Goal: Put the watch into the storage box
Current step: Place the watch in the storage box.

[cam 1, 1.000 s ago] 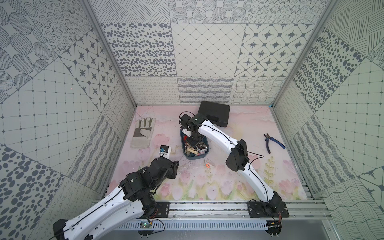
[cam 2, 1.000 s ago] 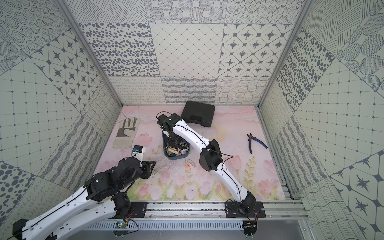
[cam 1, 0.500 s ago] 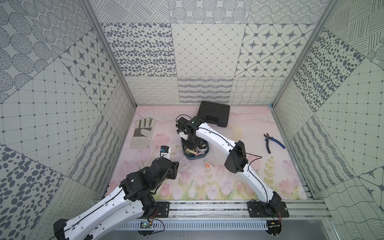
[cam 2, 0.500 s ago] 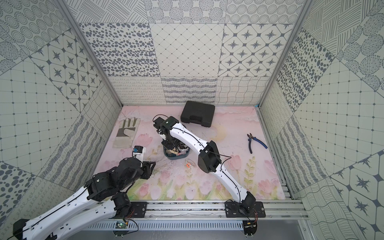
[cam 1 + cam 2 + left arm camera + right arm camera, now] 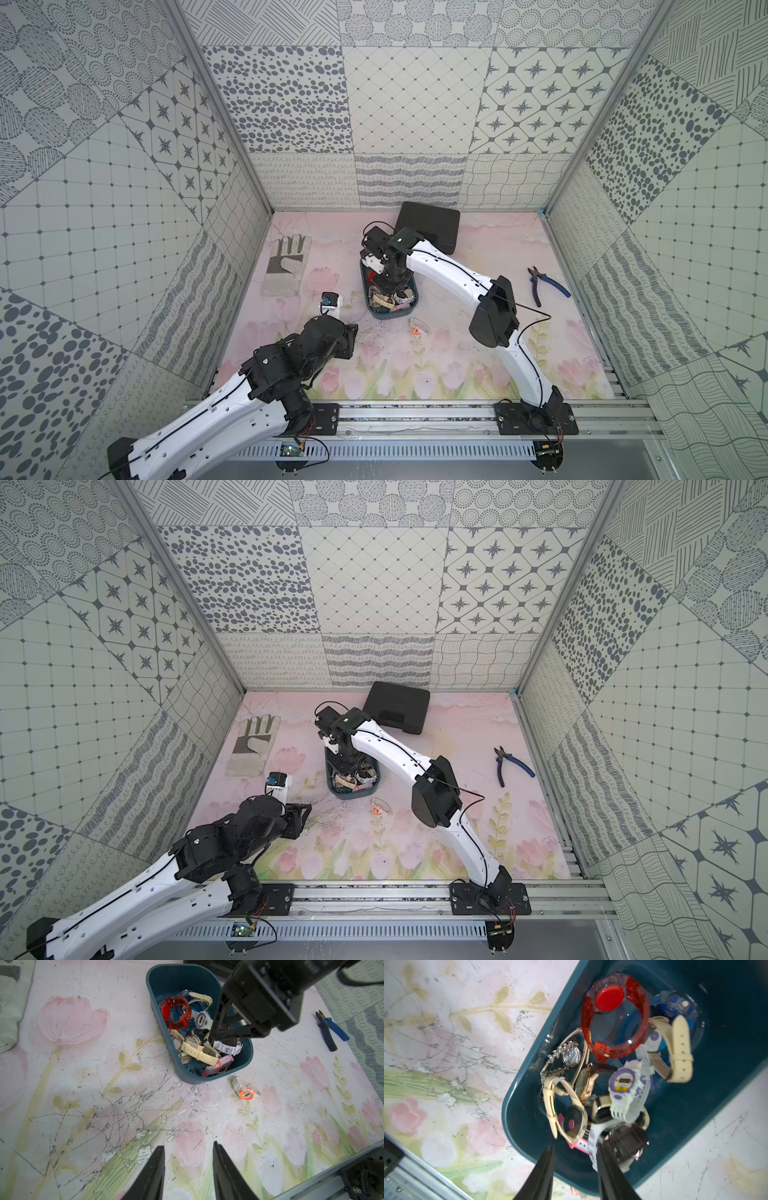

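The teal storage box point(image 5: 390, 314) point(image 5: 351, 794) point(image 5: 187, 1077) point(image 5: 519, 1118) sits mid-mat and holds several watches. My right gripper point(image 5: 388, 286) point(image 5: 345, 766) point(image 5: 220, 1038) point(image 5: 574, 1147) reaches down into it, open, with watch straps showing between its fingers. A brown-faced, white-strapped watch point(image 5: 627, 1142) lies in the box against the outer side of one finger. One small orange-and-white watch point(image 5: 415, 330) point(image 5: 377, 810) point(image 5: 246, 1094) lies on the mat just in front of the box. My left gripper point(image 5: 352, 331) point(image 5: 305, 810) point(image 5: 188, 1145) hovers open and empty over the mat to the front left.
A black hard case point(image 5: 428, 226) lies behind the box. A work glove point(image 5: 286, 266) is at the back left, and blue-handled pliers point(image 5: 544, 286) at the right. A small white-and-blue device point(image 5: 330, 301) stands by the left wrist. The metal rail point(image 5: 415, 419) runs along the front.
The right gripper's jaws have gone from shut to open over the storage box, and its wrist shifted slightly. The left arm has not moved.
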Controlling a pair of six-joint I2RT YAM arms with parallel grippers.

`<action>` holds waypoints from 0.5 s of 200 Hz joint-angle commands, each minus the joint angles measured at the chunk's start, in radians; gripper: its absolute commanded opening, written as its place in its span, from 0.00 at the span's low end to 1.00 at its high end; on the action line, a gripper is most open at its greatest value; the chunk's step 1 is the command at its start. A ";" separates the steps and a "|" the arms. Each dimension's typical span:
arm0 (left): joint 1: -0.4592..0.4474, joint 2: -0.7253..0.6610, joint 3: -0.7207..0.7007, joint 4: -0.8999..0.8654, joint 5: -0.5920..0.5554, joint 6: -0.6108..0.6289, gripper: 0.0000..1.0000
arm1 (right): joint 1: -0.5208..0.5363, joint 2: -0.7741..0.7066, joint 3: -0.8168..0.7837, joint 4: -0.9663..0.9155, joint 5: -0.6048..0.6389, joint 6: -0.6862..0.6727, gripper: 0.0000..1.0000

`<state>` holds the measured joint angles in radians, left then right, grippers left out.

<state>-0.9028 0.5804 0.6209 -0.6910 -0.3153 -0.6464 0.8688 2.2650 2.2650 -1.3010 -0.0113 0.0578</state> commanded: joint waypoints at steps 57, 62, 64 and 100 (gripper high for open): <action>0.008 0.025 -0.001 0.046 0.029 0.022 0.43 | -0.144 -0.279 -0.452 0.406 -0.241 0.096 0.25; 0.008 0.028 -0.001 0.048 0.030 0.024 0.43 | -0.147 -0.283 -0.470 0.423 -0.259 0.097 0.25; 0.008 0.028 0.000 0.049 0.030 0.024 0.43 | -0.148 -0.283 -0.476 0.428 -0.265 0.097 0.25; 0.008 0.033 0.002 0.045 0.030 0.024 0.43 | -0.149 -0.295 -0.580 0.510 -0.327 0.082 0.27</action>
<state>-0.9028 0.6083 0.6209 -0.6830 -0.2958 -0.6426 0.7082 1.9961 1.7363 -0.9134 -0.2546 0.1387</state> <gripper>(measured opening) 0.429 0.249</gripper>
